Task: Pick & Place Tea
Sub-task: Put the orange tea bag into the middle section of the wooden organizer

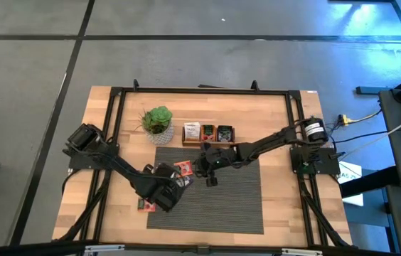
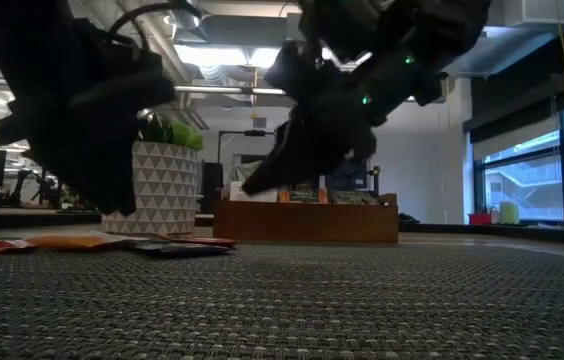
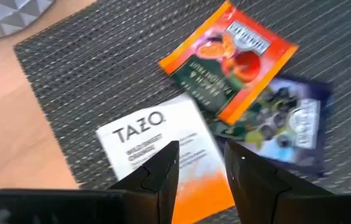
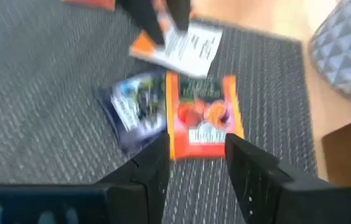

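- Overhead, the left tool [image 1: 163, 193] hangs over the left side of the grey mat [image 1: 236, 203], the right tool [image 1: 210, 173] just beside it, both above a small cluster of tea sachets [image 1: 180, 169]
- Only the wrist views separate them: a white sachet [image 3: 157, 149], an orange sachet [image 3: 231, 62] overlapping a dark blue one [image 3: 287, 124]
- Both tools show parted fingers with nothing between them
- Level with the table, the sachets lie flat before the wooden tray [image 2: 307, 220] and plant pot [image 2: 162, 180]
- Bare mat lies right of the cluster; the pile sits near the mat's left edge
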